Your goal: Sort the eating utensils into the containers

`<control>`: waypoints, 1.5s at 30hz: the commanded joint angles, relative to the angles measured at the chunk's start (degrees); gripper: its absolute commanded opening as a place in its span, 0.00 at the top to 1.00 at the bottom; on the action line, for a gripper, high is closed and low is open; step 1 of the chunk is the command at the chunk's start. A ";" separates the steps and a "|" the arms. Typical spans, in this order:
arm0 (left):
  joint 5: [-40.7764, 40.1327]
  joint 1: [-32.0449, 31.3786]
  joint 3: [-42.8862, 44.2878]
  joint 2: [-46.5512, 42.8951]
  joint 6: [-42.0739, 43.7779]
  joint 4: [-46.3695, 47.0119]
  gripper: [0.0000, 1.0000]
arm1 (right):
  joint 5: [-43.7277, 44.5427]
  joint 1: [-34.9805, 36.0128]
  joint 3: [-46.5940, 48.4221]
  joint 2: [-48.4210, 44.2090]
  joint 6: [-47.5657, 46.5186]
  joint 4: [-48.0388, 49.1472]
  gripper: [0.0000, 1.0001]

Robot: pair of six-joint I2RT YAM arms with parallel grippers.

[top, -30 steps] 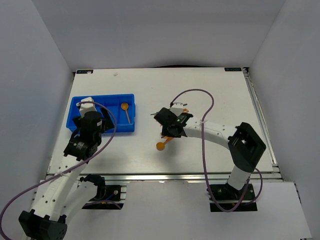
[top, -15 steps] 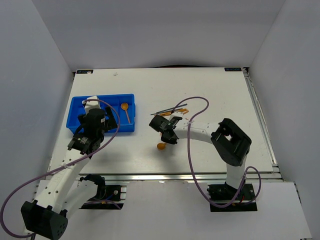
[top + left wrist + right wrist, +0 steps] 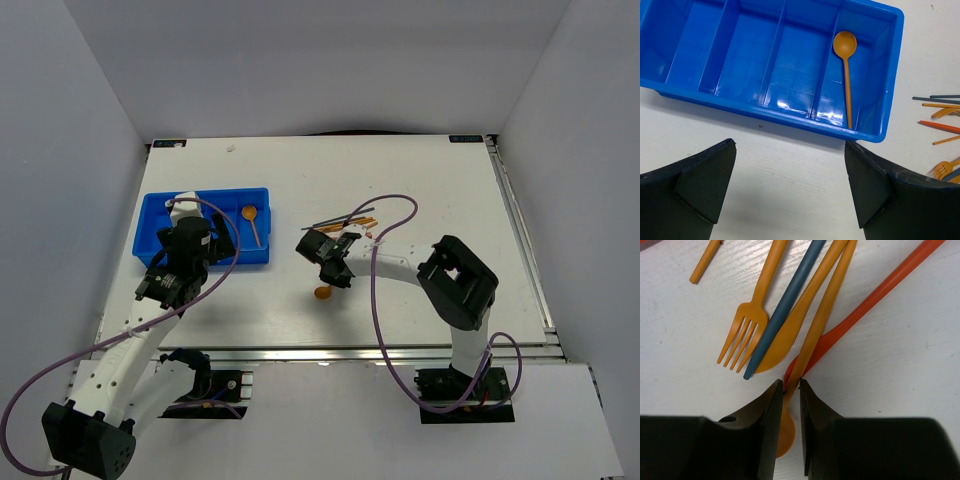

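Observation:
The blue tray sits at the left of the table and holds one orange spoon in its rightmost compartment, also seen in the left wrist view. My left gripper is open and empty over the bare table just in front of the tray. My right gripper is closing on the handle of a second orange spoon, whose bowl lies on the table. Beside it lie an orange fork, a grey-blue stick, an orange knife and a red knife.
More loose utensils lie in a small pile at mid-table, behind the right gripper; their ends show at the right edge of the left wrist view. Purple cables loop over both arms. White walls enclose the table.
My right arm has swung its elbow in and the gripper has come down onto the spoon handle. The spoon's bowl has stayed put. The left arm has barely moved.

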 commanded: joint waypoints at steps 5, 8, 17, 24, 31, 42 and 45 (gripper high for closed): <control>0.46 -0.27 0.03 -0.90 0.42 0.79 0.02 | 0.59 0.25 -1.27 0.50 2.34 -1.74 0.72; 0.38 -0.27 0.03 -0.81 0.42 0.70 0.02 | 0.94 0.33 -2.06 -0.46 2.96 -1.48 0.77; 0.29 -0.27 0.03 -0.46 0.42 0.70 0.02 | 2.34 0.33 -2.77 -3.27 4.19 -2.18 0.95; 0.20 -0.27 0.20 -0.28 0.42 0.61 0.02 | 4.63 0.86 -2.76 -8.98 4.63 -4.73 0.95; -0.41 -0.27 0.29 -0.37 0.33 0.35 0.02 | 4.02 1.82 -5.84 -15.75 -2.44 4.18 1.00; -11.84 -0.27 0.73 -8.10 -3.10 -1.94 0.02 | -15.93 2.71 16.18 -2.77 -37.53 31.50 1.00; -11.93 -0.27 0.29 -8.81 -3.18 -1.59 0.02 | -16.47 2.62 28.93 5.23 -42.29 27.90 1.00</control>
